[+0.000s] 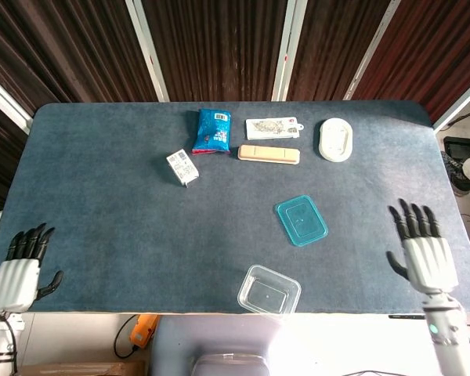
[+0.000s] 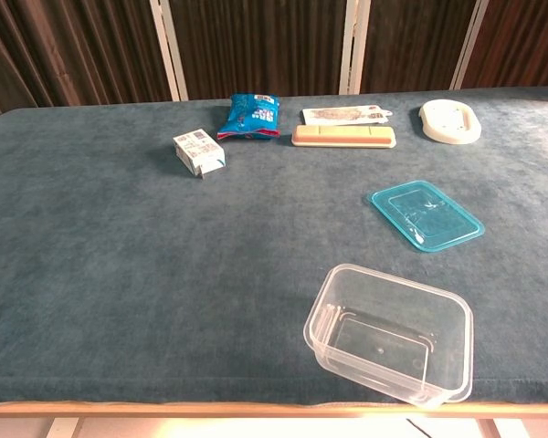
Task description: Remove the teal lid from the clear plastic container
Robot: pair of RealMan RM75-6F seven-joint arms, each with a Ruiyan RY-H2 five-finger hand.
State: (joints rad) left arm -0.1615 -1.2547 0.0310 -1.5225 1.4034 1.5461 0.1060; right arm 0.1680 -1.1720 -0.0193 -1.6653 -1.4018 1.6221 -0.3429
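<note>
1. Right hand (image 1: 428, 252) sits at the lower right edge of the head view, fingers spread and straight, holding nothing; the chest view does not show it.
2. Left hand (image 1: 20, 268) sits at the lower left corner, fingers apart and empty, well apart from everything.
3. Lid (image 1: 301, 220) lies flat on the worktop (image 1: 102, 172) right of centre, off the container (image 1: 269, 291), which stands open at the lower middle edge.
4. From the right hand the lid lies to the left and slightly up; its long axis runs from upper left to lower right.
5. That hand is far nearer to the lid than the left one.
6. Judging by how things lie, the removal looks complete.
</note>
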